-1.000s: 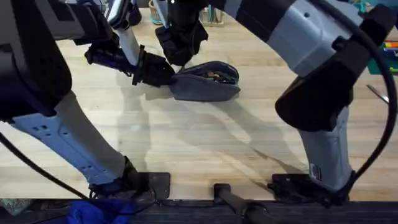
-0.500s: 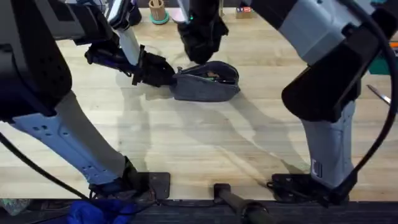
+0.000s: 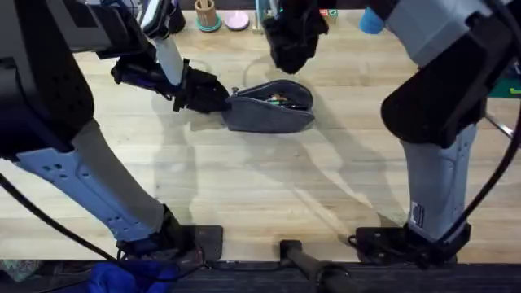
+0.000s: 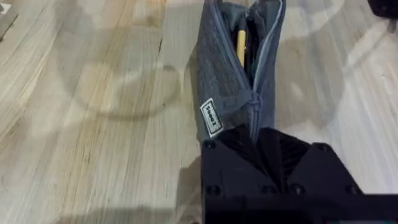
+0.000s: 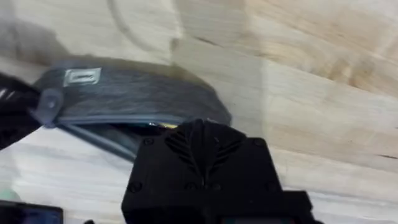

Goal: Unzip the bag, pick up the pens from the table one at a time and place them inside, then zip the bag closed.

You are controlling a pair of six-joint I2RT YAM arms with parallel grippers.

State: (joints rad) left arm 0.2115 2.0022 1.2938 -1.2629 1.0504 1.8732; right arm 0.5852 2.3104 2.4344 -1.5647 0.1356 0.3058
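Observation:
The blue-grey bag [image 3: 273, 110] lies on the table [image 3: 244, 187] with its zipper open. My left gripper [image 3: 213, 94] is shut on the bag's left end. In the left wrist view the bag [image 4: 224, 74] gapes and a yellow pen [image 4: 240, 45] lies inside it, with my left gripper [image 4: 252, 127] pinching the end seam. My right gripper [image 3: 291, 59] hangs above the bag's far right part, apart from it. In the right wrist view the bag [image 5: 124, 93] lies just beyond my right gripper [image 5: 208, 127], whose fingers are together on nothing I can see.
A wooden cup holder [image 3: 206, 15], a pink dish [image 3: 238, 20] and a blue object [image 3: 370, 20] stand along the table's far edge. A metal tool [image 3: 496, 122] lies at the right edge. Bare wood stretches in front of the bag.
My right gripper has moved to the right and farther back, from over the bag's left end to over its right part. The left gripper and the bag have stayed put.

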